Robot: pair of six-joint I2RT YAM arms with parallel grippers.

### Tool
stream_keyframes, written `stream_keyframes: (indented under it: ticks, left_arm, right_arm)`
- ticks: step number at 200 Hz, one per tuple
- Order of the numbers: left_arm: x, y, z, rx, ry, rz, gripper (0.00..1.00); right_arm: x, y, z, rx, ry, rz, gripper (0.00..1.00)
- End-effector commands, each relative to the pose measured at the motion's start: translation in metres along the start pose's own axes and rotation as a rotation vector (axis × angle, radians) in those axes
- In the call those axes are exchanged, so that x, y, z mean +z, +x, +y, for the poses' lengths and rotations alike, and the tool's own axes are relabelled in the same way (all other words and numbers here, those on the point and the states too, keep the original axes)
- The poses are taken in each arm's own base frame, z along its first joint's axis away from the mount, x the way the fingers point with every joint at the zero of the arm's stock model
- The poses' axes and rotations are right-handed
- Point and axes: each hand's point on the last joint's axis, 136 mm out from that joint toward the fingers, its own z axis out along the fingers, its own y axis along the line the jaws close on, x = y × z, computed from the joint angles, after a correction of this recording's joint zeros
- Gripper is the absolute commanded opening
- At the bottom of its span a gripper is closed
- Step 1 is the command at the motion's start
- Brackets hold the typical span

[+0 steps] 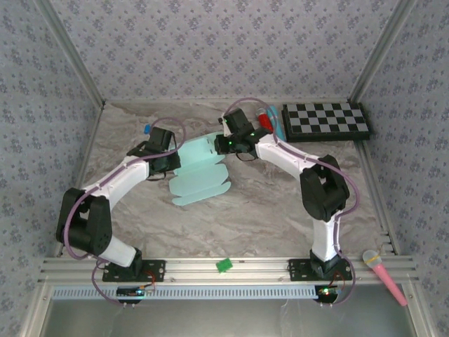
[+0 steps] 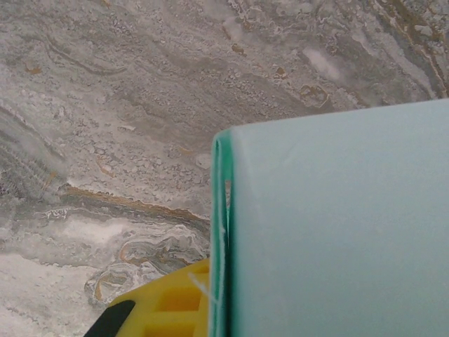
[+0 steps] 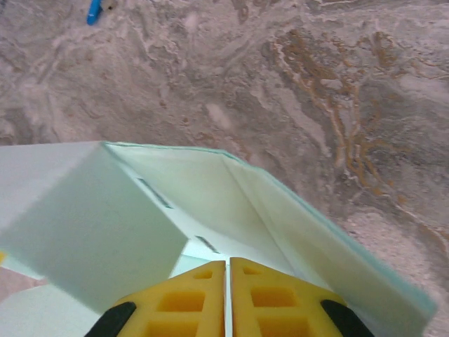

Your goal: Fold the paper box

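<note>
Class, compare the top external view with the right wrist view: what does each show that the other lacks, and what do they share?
The top external view adds the checkerboard, the pink microphone and a small green piece on the front rail. The right wrist view adds the right claw close up, its yellow fingers almost touching. Shared: the paper box, partly folded, the marbled table and a tiny blue piece.
</note>
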Motion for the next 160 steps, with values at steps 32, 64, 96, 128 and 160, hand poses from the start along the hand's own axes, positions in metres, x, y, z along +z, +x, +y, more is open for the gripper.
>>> stream_keyframes:
  ticks: [32, 64, 96, 128, 160]
  left_arm:
    - [-0.013, -0.01, -0.008, 0.014, 0.029, -0.031, 0.0]
    - [-0.013, -0.01, -0.008, 0.015, 0.026, -0.031, 0.0]
    - [-0.012, -0.01, -0.009, 0.016, 0.029, -0.029, 0.0]
    - [-0.012, -0.01, -0.009, 0.016, 0.03, -0.03, 0.0]
    - [-0.012, -0.011, -0.009, 0.017, 0.031, -0.031, 0.0]
  right_arm:
    - [-0.009, 0.015, -0.028, -0.049, 0.16, 0.044, 0.16]
    - [-0.009, 0.015, -0.031, -0.053, 0.195, 0.043, 0.16]
    - [-0.003, 0.022, -0.035, -0.07, 0.228, 0.075, 0.13]
    - [0.001, 0.026, -0.036, -0.079, 0.246, 0.09, 0.12]
    - [0.005, 0.028, -0.035, -0.081, 0.239, 0.1, 0.12]
